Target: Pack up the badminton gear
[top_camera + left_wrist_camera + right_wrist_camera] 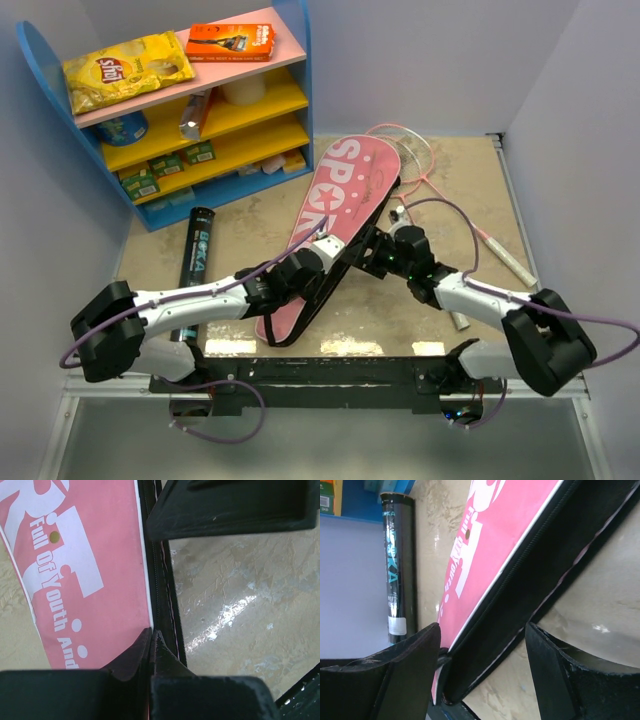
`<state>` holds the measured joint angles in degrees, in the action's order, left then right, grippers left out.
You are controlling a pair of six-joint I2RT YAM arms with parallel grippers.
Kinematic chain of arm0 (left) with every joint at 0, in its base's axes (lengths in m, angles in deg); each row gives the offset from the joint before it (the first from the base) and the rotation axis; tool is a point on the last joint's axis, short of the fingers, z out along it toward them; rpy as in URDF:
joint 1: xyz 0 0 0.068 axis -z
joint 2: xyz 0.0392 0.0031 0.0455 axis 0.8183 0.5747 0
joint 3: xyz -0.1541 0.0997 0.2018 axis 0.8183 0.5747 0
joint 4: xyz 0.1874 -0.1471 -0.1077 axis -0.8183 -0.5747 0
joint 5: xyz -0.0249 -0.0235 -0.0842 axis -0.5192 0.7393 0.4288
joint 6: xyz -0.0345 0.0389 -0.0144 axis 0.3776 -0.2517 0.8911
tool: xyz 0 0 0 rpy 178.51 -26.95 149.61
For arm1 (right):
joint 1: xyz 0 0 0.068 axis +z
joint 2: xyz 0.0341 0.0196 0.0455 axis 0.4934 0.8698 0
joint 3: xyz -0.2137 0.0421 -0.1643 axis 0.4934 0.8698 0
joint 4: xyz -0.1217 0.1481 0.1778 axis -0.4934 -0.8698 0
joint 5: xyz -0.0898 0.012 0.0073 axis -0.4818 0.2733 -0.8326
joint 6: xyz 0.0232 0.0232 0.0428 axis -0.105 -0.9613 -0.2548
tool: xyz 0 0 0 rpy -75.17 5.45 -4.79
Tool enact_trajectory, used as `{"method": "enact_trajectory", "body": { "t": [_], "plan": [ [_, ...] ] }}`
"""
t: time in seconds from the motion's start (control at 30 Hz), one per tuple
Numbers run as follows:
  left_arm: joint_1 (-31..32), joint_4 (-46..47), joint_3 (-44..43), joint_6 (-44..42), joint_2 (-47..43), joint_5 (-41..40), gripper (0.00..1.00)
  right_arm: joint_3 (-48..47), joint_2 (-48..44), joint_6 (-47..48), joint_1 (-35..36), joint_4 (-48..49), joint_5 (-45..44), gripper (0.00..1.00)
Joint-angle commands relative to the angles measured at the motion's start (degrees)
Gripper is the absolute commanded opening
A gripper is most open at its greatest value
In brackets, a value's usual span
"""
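the pink racket cover (345, 190), judged a light, floppy fabric sleeve, lies on the bench (450, 190) from centre toward twelve o'clock, best taken by its firmer black edging (162, 590), which the left hand (314, 258) is clenched on while the right hand (378, 252) straddles it, released.

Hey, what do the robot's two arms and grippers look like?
Left arm and right arm match: white shells between bulky black joint housings, with a purple cable looping loosely along each. Left gripper and right gripper are matte black, each with two blocky, scuffed fingers.
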<state>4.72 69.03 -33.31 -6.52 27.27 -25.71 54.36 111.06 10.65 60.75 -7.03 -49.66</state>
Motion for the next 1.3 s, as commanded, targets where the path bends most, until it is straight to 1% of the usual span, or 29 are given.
{"method": "enact_trajectory", "body": {
  "t": [0.0, 0.13, 0.27, 0.33, 0.37, 0.43, 0.47, 0.57, 0.6, 0.63, 0.7, 0.73, 0.8, 0.83, 0.87, 0.93, 0.97, 1.1, 1.2, 1.27],
  "plan": [
    [-0.05, 3.03, 0.72, 0.84, -2.76, 1.4, 0.0, -1.3, 4.84, -5.61, 2.66, 9.68, -2.93, 0.71],
    [0.04, 3.73, 1.42, 0.66, -3.64, 2.62, 0.0, -2.1, 9.59, -7.9, 4.15, 14.94, -3.8, 0.69],
    [0.13, 5.13, 3.09, 0.58, -4.61, 3.94, 0.0, -3.84, 14.42, -8.96, 4.59, 19.35, -4.86, 0.63],
    [0.04, 6.01, 4.41, 0.4, -5.14, 4.3, 0.0, -4.9, 17.67, -9.22, 4.59, 20.93, -4.6, 0.51],
    [0.13, 6.1, 4.76, 0.4, -5.57, 4.12, 0.0, -6.21, 18.64, -9.31, 4.59, 21.37, -3.9, 0.36],
    [0.04, 6.37, 5.9, -0.12, -5.93, 3.77, 0.0, -7.54, 20.58, -9.57, 4.77, 21.2, -3.37, 0.15],
    [0.04, 6.28, 6.26, -0.3, -6.02, 3.07, 0.0, -8.59, 20.85, -9.66, 4.77, 20.94, -3.11, 0.0],
    [0.04, 5.05, 6.52, -0.92, -6.02, 1.23, 0.0, -10.26, 20.68, -9.4, 4.86, 18.13, -4.07, 0.0],
    [0.04, 4.18, 6.44, -0.83, -6.19, 0.7, 0.08, -10.62, 20.41, -8.96, 4.86, 16.47, -4.51, 0.0],
    [0.04, 3.73, 6.44, -0.83, -6.54, 0.43, 0.29, -11.14, 20.15, -8.7, 4.94, 15.41, -4.95, 0.0],
    [0.48, 2.16, 6.44, -0.39, -8.38, 0.17, 0.36, -13.08, 19.8, -7.56, 4.94, 12.17, -5.91, 0.0],
    [1.0, 1.63, 6.52, 0.13, -9.17, -0.44, 0.45, -13.69, 19.8, -7.29, 4.86, 11.19, -6.18, 0.0],
    [1.18, -1.43, 6.26, 1.88, -11.02, -1.59, 0.51, -15.36, 19.88, -6.85, 4.86, 9.17, -6.53, 0.0],
    [1.36, -2.5, 6.17, 2.42, -11.64, -1.94, 0.57, -15.89, 19.88, -6.67, 4.94, 8.55, -6.71, 0.0],
    [1.79, -3.55, 6.0, 2.94, -11.64, -3.68, 0.6, -16.85, 19.8, -6.58, 4.86, 8.02, -6.88, 0.0],
    [3.37, -6.46, 6.08, 4.44, -11.47, -6.41, 0.64, -17.65, 19.88, -6.5, 4.86, 6.35, -7.15, 0.0],
    [3.99, -7.07, 6.34, 4.97, -11.29, -9.12, 0.64, -18.52, 19.97, -6.5, 4.86, 5.91, -7.15, 0.0],
    [7.42, -10.06, 6.26, 8.74, -9.71, -15.03, 0.65, -20.29, 20.59, -6.5, 4.86, 2.93, -6.89, 0.0],
    [11.45, -12.87, 5.3, 11.99, -7.96, -20.39, 0.65, -21.69, 20.85, -5.97, 4.86, 1.26, -6.62, 0.0],
    [12.6, -14.89, 4.51, 13.58, -6.73, -23.54, 0.65, -22.22, 20.68, -5.79, 4.86, 0.63, -6.36, 0.0]
  ]
}}
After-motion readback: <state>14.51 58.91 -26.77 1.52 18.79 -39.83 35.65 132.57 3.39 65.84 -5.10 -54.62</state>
